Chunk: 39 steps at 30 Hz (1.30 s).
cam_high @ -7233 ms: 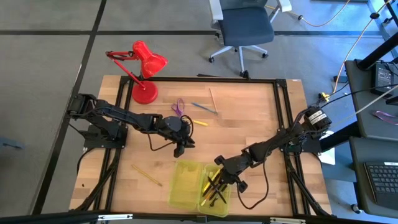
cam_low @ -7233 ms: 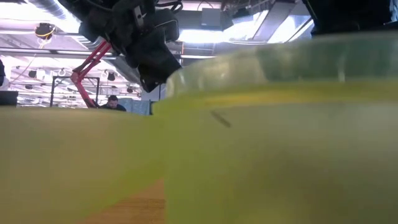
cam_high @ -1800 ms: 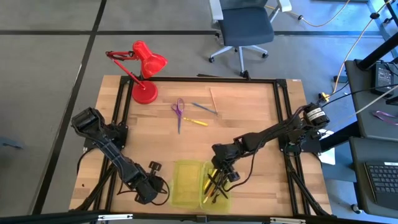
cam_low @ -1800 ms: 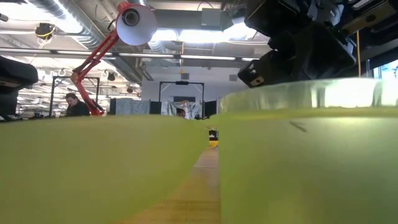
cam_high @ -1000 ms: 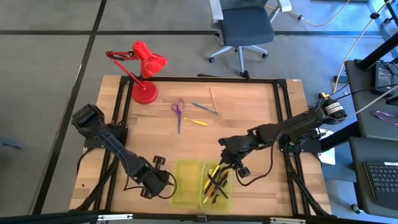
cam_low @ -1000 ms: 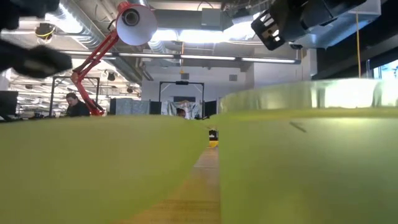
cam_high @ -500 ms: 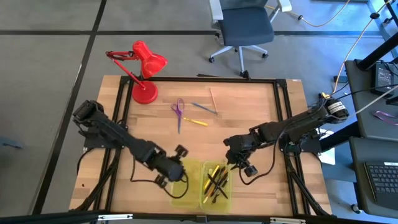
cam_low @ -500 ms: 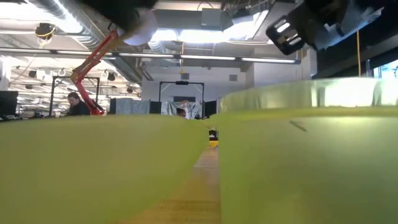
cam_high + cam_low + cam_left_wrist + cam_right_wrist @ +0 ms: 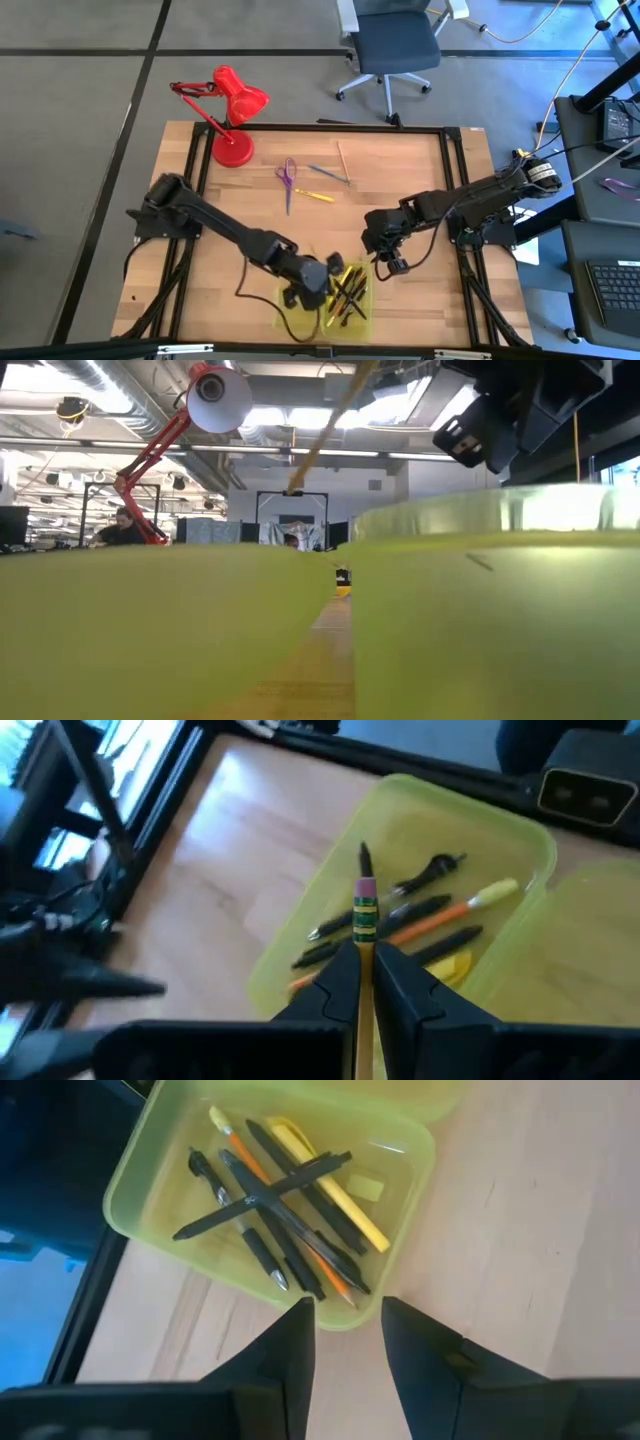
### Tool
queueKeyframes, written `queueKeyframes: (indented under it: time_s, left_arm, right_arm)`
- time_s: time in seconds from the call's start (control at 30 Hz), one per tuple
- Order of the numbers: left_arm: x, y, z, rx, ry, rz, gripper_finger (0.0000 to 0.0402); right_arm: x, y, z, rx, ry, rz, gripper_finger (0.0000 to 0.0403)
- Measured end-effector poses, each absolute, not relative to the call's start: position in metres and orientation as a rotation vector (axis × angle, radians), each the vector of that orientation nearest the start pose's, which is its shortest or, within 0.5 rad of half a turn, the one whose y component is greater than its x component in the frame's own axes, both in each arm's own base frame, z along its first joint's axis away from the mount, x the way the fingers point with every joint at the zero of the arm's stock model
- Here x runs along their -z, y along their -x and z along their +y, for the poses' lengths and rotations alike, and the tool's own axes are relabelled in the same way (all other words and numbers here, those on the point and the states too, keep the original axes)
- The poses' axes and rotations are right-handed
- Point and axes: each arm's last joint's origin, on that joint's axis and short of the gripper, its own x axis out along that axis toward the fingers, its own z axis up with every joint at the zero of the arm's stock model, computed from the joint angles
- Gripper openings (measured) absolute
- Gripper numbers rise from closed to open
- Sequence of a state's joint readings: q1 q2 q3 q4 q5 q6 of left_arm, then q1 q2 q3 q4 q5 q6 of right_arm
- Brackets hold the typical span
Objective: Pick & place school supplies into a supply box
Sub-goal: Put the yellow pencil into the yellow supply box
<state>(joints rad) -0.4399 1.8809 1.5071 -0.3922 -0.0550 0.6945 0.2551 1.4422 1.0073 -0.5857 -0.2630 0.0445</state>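
Note:
The supply box (image 9: 300,320), a yellow-green case with two halves, lies open at the table's near edge. Its right half (image 9: 130,1210) holds several pens and pencils (image 9: 346,293). My left gripper (image 9: 318,276) hangs over the box, shut on a yellow pencil (image 9: 364,920) that shows as a slanting line (image 9: 328,422) in the low view. My right gripper (image 9: 386,252) hovers open beside the box's far right corner, nothing between its fingers (image 9: 295,1345). Purple scissors (image 9: 288,177), a blue pen (image 9: 328,172), a yellow pen (image 9: 319,196) and a tan pencil (image 9: 342,158) lie flat on the far half of the table. My left gripper pinches the yellow pencil between its two fingers (image 9: 338,982), a short way behind the green ferrule (image 9: 364,923). The pink eraser end (image 9: 365,890) sticks out past the fingertips. The fingers slant downward and lie along the pencil. The pencil is lifted clear above the box's right half.
A red desk lamp (image 9: 236,105) stands at the table's far left corner. Bare wood lies to the left of the box and between the box and the loose supplies. A black frame (image 9: 455,180) runs round the table. An office chair (image 9: 395,45) stands beyond the far edge.
My left gripper has swung from the near left of the table toward the right, rising and rolling, and now hangs over the box with the pencil still held. My right gripper has drawn back a little from the box toward the far right.

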Motion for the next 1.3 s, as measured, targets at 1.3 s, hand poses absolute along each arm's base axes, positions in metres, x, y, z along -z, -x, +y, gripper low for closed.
queueKeyframes:
  time_s: [1.3]
  left_arm:
    - [-0.183, -0.445, -0.216, 0.668, -0.716, 0.645, 0.0066]
  right_arm:
    - [-0.232, -0.268, 0.072, -0.416, -0.088, 1.119, 0.0123]
